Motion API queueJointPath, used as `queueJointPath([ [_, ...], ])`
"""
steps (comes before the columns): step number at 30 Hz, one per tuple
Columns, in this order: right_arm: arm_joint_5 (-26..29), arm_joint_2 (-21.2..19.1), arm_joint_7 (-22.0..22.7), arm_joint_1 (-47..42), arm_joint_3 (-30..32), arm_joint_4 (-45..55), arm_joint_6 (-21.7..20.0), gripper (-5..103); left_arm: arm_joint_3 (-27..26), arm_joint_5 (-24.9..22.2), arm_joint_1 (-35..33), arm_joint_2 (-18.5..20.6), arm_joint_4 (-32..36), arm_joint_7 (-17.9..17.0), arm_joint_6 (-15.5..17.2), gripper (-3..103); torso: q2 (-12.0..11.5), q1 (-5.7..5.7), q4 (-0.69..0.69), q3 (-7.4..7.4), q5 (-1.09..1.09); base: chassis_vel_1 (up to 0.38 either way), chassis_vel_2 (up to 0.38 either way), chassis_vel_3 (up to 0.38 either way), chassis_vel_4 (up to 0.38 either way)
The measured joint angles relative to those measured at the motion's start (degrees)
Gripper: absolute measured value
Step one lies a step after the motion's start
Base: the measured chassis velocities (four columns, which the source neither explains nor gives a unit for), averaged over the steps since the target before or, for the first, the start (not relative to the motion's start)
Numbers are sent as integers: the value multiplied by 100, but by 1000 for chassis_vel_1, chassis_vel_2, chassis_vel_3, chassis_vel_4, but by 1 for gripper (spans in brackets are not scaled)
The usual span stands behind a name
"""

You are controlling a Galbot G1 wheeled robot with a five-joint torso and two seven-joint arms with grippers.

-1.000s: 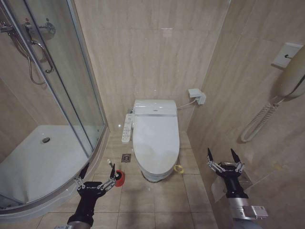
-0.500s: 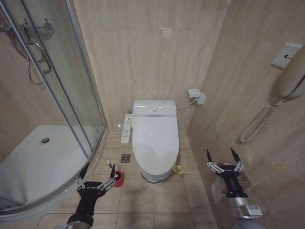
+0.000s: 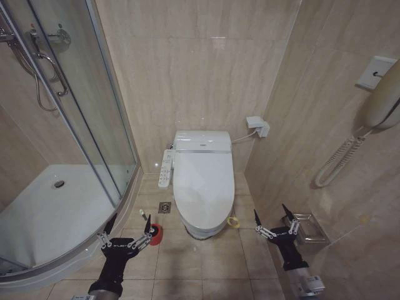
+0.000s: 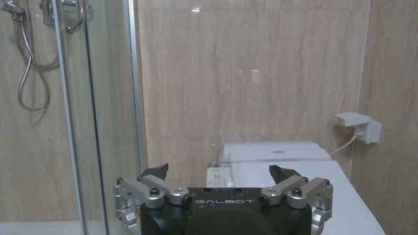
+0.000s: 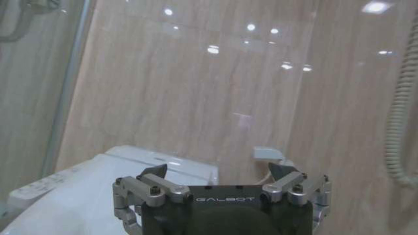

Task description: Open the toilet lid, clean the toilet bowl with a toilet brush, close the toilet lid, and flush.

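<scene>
While both grippers' jaws gape empty, toilet lid (image 3: pixel 203 178) down, red brush holder (image 3: pixel 155 234) beside left gripper (image 3: pixel 127 232).

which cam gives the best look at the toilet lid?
Head view: the whole closed toilet lid from above. Left wrist view catches part of it behind the left gripper; right wrist view a slanted part beside the right gripper.

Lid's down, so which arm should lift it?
Probably the right: its open end effector sits beside the front of the closed toilet lid. The left end effector, also open, hangs by the red brush holder.
</scene>
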State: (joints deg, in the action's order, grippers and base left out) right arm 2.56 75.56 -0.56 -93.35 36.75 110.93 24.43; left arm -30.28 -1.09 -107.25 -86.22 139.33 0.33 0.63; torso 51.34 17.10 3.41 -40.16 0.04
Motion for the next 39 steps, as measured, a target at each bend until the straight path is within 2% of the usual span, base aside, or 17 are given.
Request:
queueJointPath([
  [6,137,-269,-154,348,-323,-504,27,100,0,0,0,0,0,0,0,100,0,0,0,0,0,0,0,0,0],
  [14,266,-233,-203,957,-721,-1188,233,100,0,0,0,0,0,0,0,100,-1,0,-1,0,1,0,0,0,0],
  [22,637,-214,200,1317,-624,-1181,74,100,0,0,0,0,0,0,0,100,0,0,-1,0,0,0,0,0,0],
  [39,1235,-303,40,1314,-451,-960,-10,100,0,0,0,0,0,0,0,100,0,0,0,0,0,0,0,0,0],
])
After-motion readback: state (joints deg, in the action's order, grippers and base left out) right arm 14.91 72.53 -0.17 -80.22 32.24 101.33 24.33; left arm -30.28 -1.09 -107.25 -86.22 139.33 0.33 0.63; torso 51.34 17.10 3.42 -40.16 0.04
